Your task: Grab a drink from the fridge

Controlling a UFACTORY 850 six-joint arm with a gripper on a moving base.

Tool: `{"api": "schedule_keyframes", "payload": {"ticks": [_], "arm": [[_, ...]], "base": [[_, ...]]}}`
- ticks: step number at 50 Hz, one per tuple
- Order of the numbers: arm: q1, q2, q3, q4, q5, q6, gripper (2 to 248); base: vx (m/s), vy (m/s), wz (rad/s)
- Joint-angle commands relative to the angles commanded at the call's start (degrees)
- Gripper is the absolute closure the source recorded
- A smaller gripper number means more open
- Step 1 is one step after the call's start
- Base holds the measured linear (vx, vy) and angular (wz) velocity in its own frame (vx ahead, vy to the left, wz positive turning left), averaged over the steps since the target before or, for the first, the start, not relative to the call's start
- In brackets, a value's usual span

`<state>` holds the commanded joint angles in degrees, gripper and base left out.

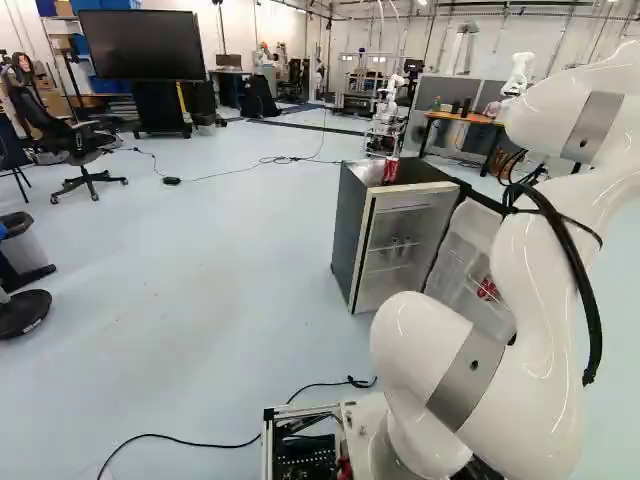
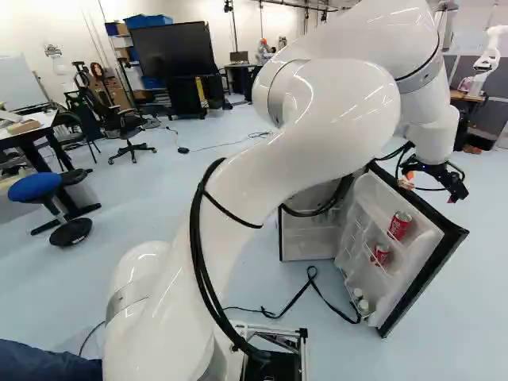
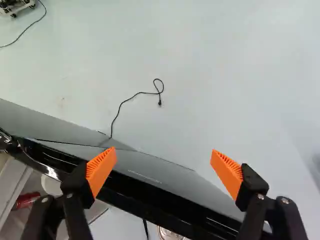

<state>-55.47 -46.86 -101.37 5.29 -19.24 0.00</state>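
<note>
On the right side of the scene, open fridge (image 1: 348,232) with flat dark walls, and door (image 2: 413,258) with smooth white plastic inside. In door racks, two shiny red drink cans (image 2: 400,225), of round cylinder shape, near each other; long axis upright, tops pointing upward. On the flat fridge top, one more red can (image 1: 391,170), also upright. Over the glossy black door edge, black gripper (image 2: 430,189), fingers wide apart, ridged orange pads (image 3: 101,169) facing across the gap

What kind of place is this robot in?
Probably a robotics lab or workshop: another robot arm stands by a table, a big screen is on a stand, and cables cross the floor.
</note>
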Motion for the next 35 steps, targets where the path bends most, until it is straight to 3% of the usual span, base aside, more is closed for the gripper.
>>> {"api": "schedule_keyframes", "payload": {"ticks": [25,35], "arm": [[-1.2,-4.4,-9.0,0.0,-14.5,0.0,3],[-1.3,-5.4,-10.5,0.0,-16.3,0.0,3]], "base": [[0.000,0.000,0.000],[0.000,0.000,0.000]]}}
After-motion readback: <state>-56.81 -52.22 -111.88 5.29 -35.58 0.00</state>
